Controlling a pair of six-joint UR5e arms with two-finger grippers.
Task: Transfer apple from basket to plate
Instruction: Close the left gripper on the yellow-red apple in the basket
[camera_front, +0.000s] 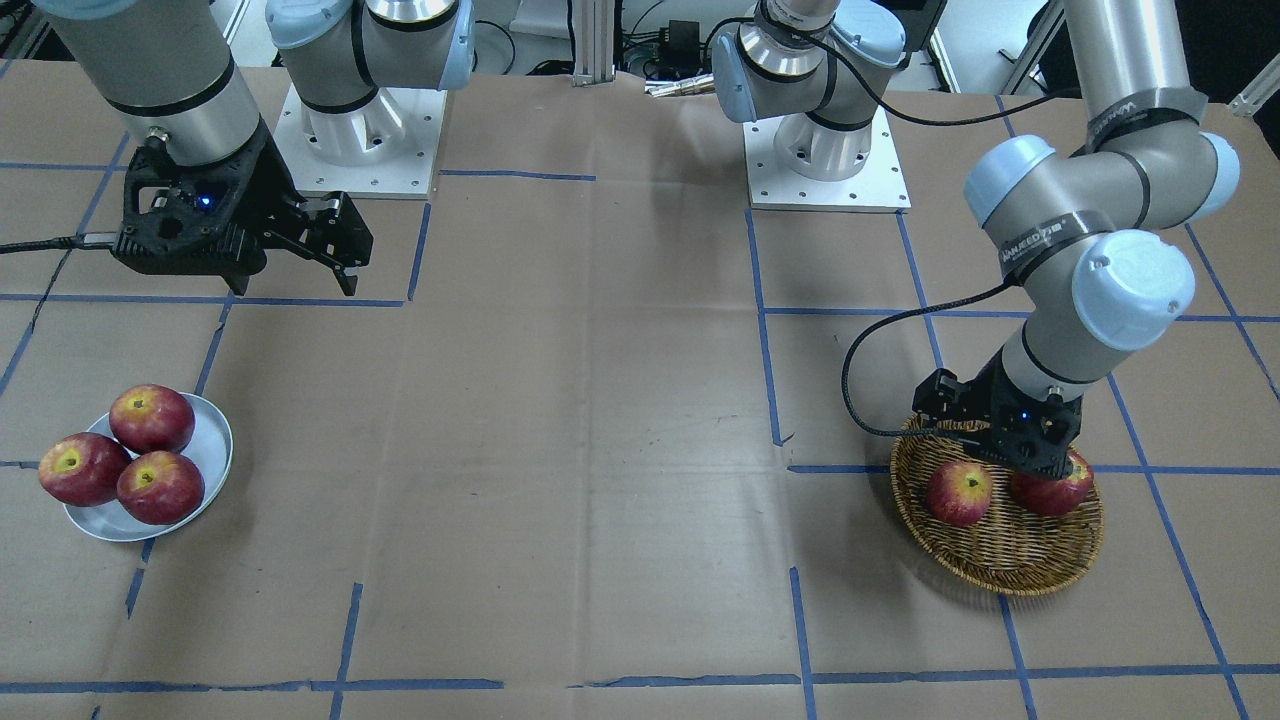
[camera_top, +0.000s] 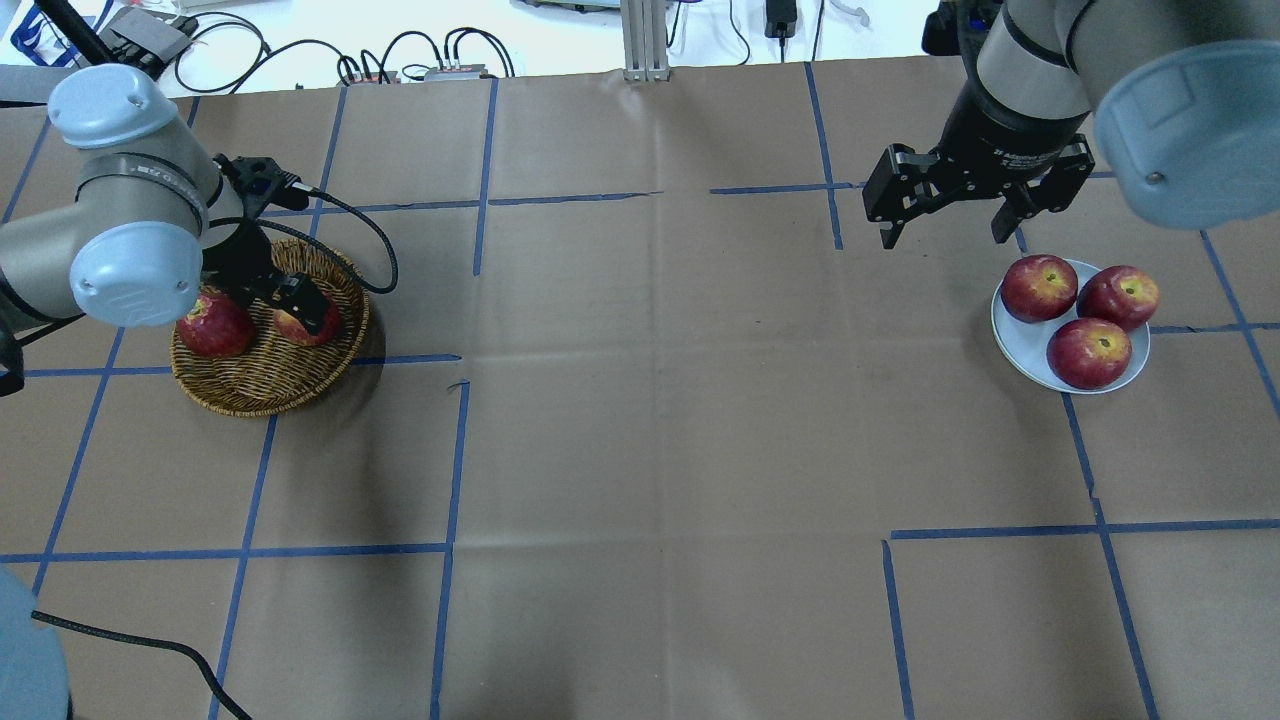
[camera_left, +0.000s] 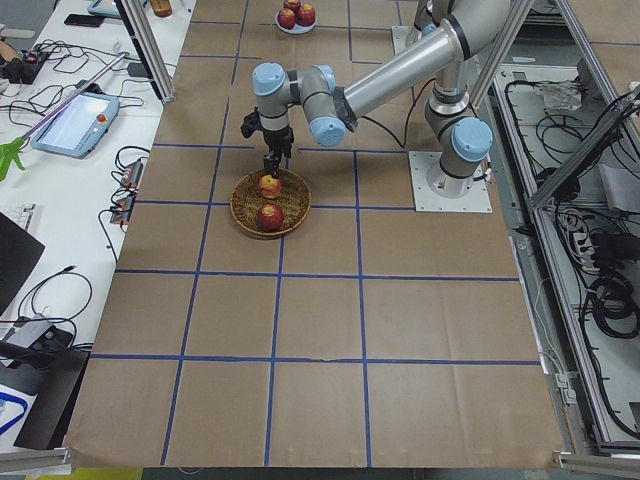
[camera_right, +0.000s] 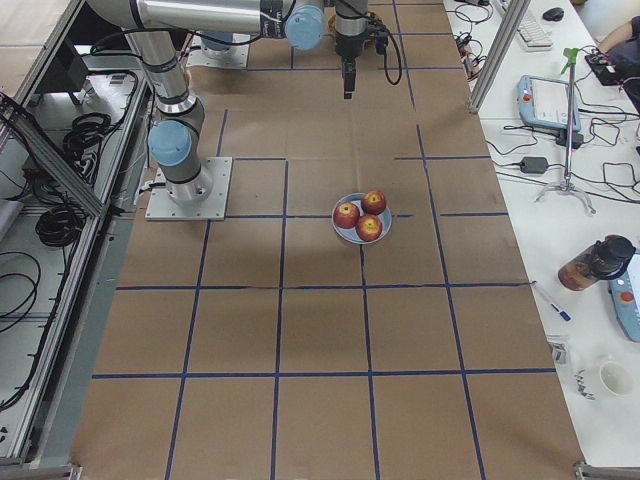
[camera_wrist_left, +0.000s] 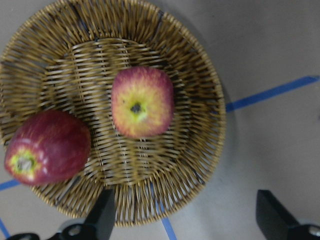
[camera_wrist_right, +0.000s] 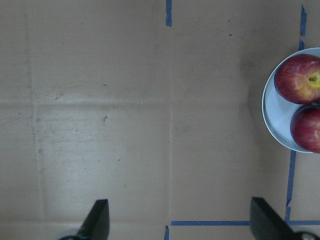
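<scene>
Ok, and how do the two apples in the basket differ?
The apple mid-basket has a broad yellow-orange blush around its stem hollow; the darker apple is deep red with only a small yellow hollow. The apple sits stem-up toward the left wrist camera; the darker apple is tipped sideways by the basket rim. Both are similar in size and lie below the open left gripper.

Blue tape grids the brown-papered table; cluttered white benches flank it.
</scene>
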